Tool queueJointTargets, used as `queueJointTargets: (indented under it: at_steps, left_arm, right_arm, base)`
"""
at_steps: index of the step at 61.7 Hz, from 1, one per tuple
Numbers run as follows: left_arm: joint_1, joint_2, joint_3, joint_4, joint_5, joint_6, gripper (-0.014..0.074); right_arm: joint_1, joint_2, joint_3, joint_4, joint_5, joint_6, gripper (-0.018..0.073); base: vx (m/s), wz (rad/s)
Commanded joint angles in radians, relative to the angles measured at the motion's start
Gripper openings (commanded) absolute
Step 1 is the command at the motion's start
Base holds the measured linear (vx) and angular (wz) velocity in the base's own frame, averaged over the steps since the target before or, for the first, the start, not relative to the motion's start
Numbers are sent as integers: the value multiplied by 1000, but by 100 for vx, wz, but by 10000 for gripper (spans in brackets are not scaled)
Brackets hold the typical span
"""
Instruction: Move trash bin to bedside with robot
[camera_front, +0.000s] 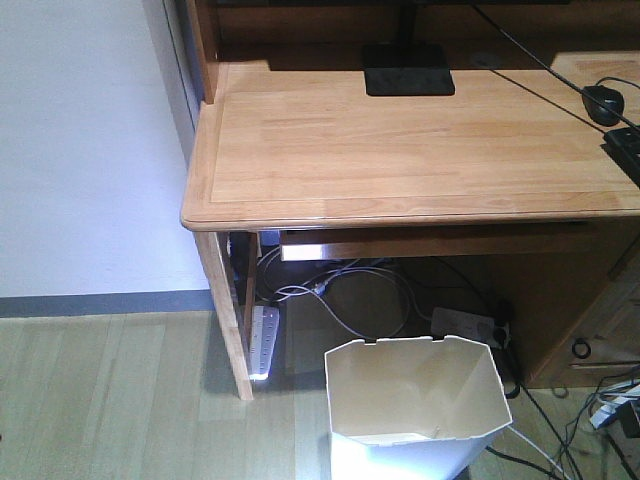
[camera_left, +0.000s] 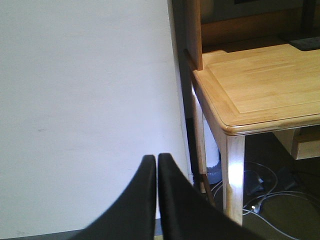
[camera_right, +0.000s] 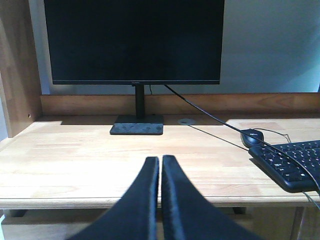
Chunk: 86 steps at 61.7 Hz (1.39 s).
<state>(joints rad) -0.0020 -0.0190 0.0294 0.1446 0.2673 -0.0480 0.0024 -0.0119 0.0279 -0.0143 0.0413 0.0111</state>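
- White and faceted, the trash bin (camera_front: 415, 390) is standing upright on the floor (camera_front: 110, 400) just in front of the light wooden desk (camera_front: 400, 140). It is sitting below the desk's front edge, toward its left half, with its cream inside showing and nothing gripping it.
- Behind the bin, under the desk, a white power strip (camera_front: 264, 340) is sitting beside the desk's left leg, and loose cables (camera_front: 340, 295) are trailing across the floor there.
- On the desk, a black monitor (camera_right: 134, 40) is standing at the back on its flat base (camera_right: 137, 125). A black mouse (camera_right: 251, 136) and a black keyboard (camera_right: 292, 162) are lying toward the desk's right end, the mouse just behind the keyboard.
- The left gripper (camera_left: 156, 159) is hanging off the desk's left front corner, facing the white wall (camera_left: 85, 100) beside the desk. Its two black fingers are pressing together with nothing between them.
- The right gripper (camera_right: 160, 160) is hovering at the desk's front edge, pointing toward the monitor's base — its fingers are also lying closed against each other, holding nothing.
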Motion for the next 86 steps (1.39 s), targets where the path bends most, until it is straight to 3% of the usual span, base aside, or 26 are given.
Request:
queueJointTargets:
  at_steps: [1, 69, 86]
  left_arm:
    - [-6, -9, 28, -4, -74, -8, -6]
    - [-6, -9, 28, -4, -74, -8, -6]
    - [-6, -9, 28, -4, -74, -8, -6]
  right_arm:
    - [2, -12, 18, -14, -74, -11, -11]
    - [2, -12, 15, -14, -119, -11, -11]
    - [2, 64, -90, -15, -125, -11, -11]
  base:
    - [0, 0]
    - [0, 0]
    - [0, 0]
